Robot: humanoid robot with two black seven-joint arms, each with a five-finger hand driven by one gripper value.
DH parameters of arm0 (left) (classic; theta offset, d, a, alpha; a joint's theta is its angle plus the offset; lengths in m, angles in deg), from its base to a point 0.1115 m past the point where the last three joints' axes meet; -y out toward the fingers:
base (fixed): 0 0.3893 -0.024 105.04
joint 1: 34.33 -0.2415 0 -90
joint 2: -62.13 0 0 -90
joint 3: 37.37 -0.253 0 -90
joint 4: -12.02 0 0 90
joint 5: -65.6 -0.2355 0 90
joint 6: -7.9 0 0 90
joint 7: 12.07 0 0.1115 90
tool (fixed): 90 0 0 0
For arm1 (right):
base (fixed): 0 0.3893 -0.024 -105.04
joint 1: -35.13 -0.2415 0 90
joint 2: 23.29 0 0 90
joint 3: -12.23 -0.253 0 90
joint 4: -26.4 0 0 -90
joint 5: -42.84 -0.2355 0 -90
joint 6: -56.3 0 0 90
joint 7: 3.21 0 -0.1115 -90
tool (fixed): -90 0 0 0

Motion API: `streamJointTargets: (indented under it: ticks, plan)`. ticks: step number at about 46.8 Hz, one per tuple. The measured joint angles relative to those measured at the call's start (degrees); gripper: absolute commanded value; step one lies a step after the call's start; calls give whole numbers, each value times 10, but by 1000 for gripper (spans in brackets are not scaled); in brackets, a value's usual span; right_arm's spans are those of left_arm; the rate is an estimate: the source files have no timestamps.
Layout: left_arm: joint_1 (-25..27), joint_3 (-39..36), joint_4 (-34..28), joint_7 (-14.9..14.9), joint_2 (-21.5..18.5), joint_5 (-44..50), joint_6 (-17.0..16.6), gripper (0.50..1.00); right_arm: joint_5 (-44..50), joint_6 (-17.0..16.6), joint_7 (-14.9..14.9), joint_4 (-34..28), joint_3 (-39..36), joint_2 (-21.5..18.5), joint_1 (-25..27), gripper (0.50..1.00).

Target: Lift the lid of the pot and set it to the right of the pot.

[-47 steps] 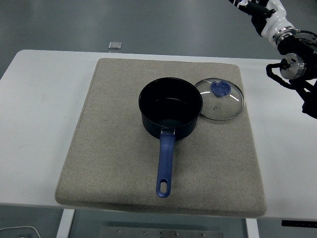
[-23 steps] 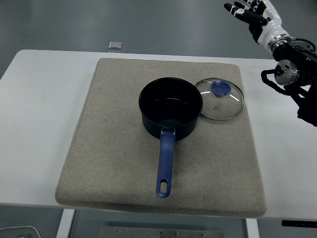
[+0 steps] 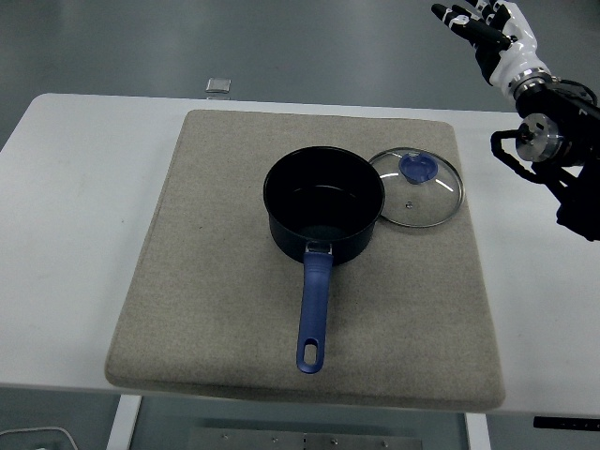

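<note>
A dark blue pot [image 3: 323, 206] stands uncovered in the middle of the beige mat [image 3: 225, 309], its blue handle [image 3: 313, 309] pointing toward the near edge. The glass lid [image 3: 416, 187] with a blue knob [image 3: 417, 169] lies flat on the mat right of the pot, its rim touching the pot. My right hand [image 3: 478, 26] is raised above the table's far right corner, well away from the lid, fingers spread and holding nothing. The left arm is out of view.
The mat covers most of the white table [image 3: 75, 216]. A small grey square object [image 3: 218, 85] lies at the table's far edge, behind the mat. The right forearm [image 3: 558, 141] hangs over the table's right side.
The right hand has sunk a little and come slightly left into fuller view, its fingers now showing spread. Pot and lid have not moved.
</note>
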Motion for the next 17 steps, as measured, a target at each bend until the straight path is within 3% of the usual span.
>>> streamJointTargets:
  ticks: [17]
  plan:
    - [0, 0, 0, 0, 0, 0, 0, 1000, -46, 0, 19, 0, -2, -1, 1, 911]
